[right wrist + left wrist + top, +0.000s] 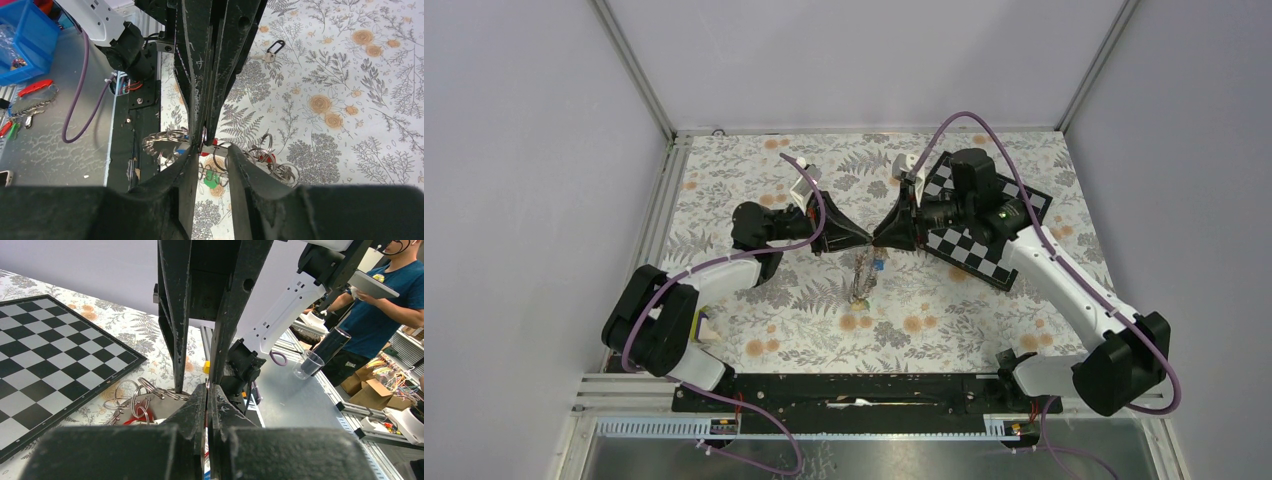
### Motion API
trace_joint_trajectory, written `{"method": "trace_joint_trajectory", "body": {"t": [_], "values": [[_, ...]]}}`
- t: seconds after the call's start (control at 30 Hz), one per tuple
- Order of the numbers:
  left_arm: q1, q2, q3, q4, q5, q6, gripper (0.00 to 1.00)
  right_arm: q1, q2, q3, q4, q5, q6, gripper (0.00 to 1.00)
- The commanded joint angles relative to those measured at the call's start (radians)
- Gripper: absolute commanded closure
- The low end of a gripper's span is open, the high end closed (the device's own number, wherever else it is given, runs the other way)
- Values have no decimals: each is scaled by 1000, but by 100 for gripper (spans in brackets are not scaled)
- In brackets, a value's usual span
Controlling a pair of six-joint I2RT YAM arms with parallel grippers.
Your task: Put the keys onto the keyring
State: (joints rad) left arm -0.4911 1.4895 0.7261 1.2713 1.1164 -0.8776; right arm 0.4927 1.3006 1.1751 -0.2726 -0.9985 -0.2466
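Left claw [868, 238] pinches keys [861, 282], bunch trailing nearward.

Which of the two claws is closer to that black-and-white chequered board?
The right one. The right gripper hangs just beside the chequered board, its arm crossing over it; the left gripper meets it tip to tip from the far side, farther away.

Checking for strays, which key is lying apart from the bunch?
The black-headed key, alone on the floral cloth. The red key and green key sit tangled in the ring bunch.
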Motion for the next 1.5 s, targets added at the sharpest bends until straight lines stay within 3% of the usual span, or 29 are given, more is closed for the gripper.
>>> {"method": "trace_joint_trajectory", "body": {"t": [0.0, 0.13, 0.27, 0.37, 0.5, 0.7, 0.87, 1.07, 1.23, 1.47], "values": [[-4, -30, 7, 65, -42, 17, 100, 17, 14, 26, 36, -11, 10, 68], [-4, -27, 7, 63, -43, 21, 100, 20, 21, 24, 47, -14, 20, 77], [-4, -23, 4, 53, -43, 41, 100, 22, 26, 24, 63, -28, 35, 100], [-4, -28, 3, 3, -28, 100, 100, 21, 22, 33, 41, -9, 18, 100], [6, -54, 34, -173, 23, 260, 85, 32, 16, 85, -107, 81, -117, 100], [6, -58, 193, -679, 108, 606, 70, 67, 19, 113, -225, 181, -214, 100], [-16, -33, 319, -1088, 124, 959, 69, 77, 26, 120, -259, 205, -238, 100], [-27, -6, 365, -1203, 155, 1070, 73, 78, 31, 120, -265, 205, -246, 100], [-29, 15, 426, -1390, 185, 1217, 71, 77, 36, 121, -270, 208, -255, 100], [-29, 26, 441, -1423, 203, 1236, 70, 78, 40, 120, -269, 204, -255, 100]]}}
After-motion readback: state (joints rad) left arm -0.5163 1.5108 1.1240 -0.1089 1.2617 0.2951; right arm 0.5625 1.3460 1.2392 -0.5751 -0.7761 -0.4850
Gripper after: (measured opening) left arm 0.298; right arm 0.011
